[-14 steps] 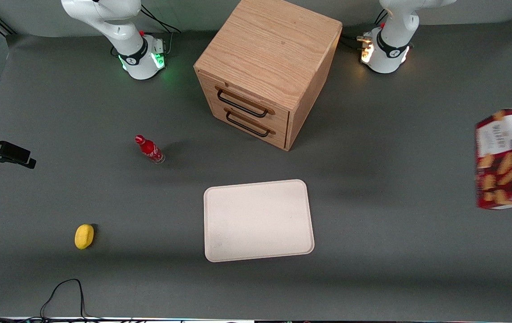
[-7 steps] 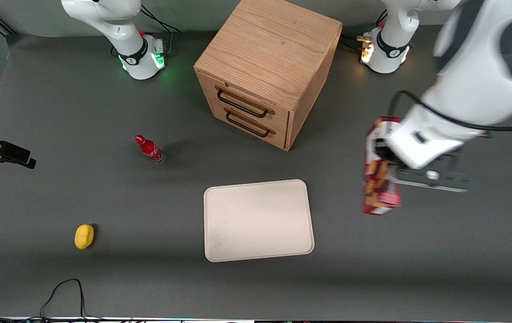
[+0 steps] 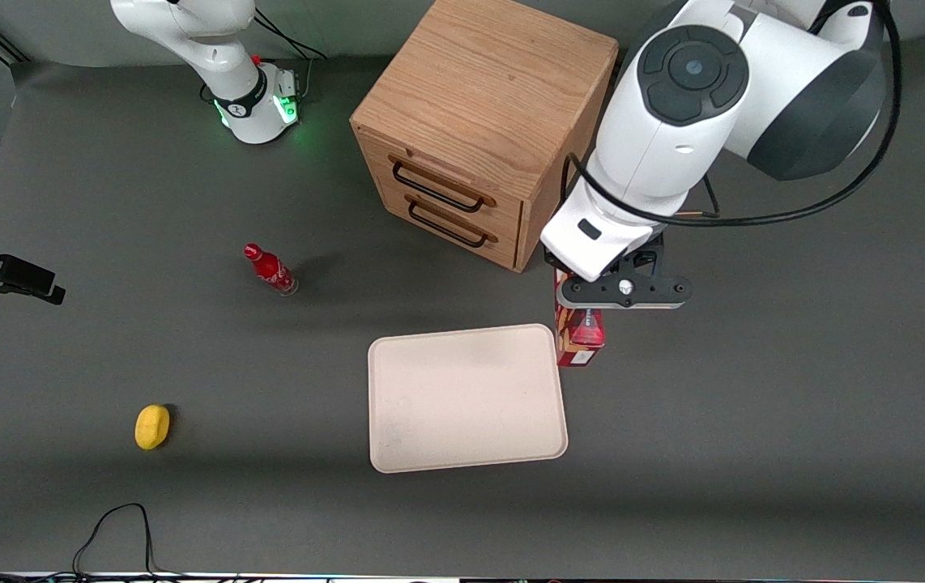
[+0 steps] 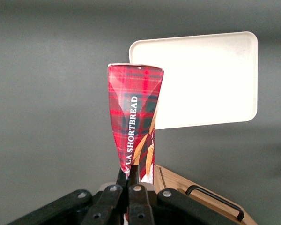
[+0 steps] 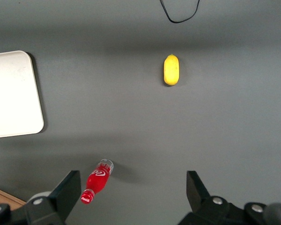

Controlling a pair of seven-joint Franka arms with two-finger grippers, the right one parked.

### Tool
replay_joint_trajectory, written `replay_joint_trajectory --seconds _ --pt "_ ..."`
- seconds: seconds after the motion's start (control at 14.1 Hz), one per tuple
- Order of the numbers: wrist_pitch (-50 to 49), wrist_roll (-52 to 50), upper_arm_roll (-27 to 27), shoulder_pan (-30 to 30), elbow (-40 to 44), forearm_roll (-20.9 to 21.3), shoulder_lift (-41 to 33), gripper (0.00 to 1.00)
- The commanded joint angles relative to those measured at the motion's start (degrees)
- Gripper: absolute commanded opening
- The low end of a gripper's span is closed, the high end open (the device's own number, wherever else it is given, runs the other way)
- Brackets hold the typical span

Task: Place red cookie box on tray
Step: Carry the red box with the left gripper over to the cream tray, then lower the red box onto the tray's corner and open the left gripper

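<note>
Overhead, end effector (image 3: 584, 306) clamped on red cookie box (image 4: 133, 115) (edge-on), beside bare tray (image 3: 466, 397).

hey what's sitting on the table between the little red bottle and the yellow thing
Nothing: in the front view only bare dark table lies between the red bottle and the yellow thing. The tool holds the cookie box beside the tray.

The gripper (image 3: 584, 301) hides the upper part of the red cookie box (image 3: 580, 336). The wooden cabinet (image 4: 196, 199) is cut off at the wrist view's edge.
</note>
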Motion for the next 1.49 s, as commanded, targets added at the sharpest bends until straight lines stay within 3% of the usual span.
replay_joint_trajectory --seconds 0.0,0.5,1.06,1.42 --pt "0.8 -2.0 0.5 0.0 -0.2 -0.1 2.5 0.00" --pt "16.6 -1.9 0.5 0.2 -8.9 0.3 8.7 0.00" --pt "30.6 -2.9 0.8 -0.1 -10.6 2.0 18.8 0.00" --pt "32.5 -3.3 2.1 0.0 -10.9 2.4 20.4 0.00"
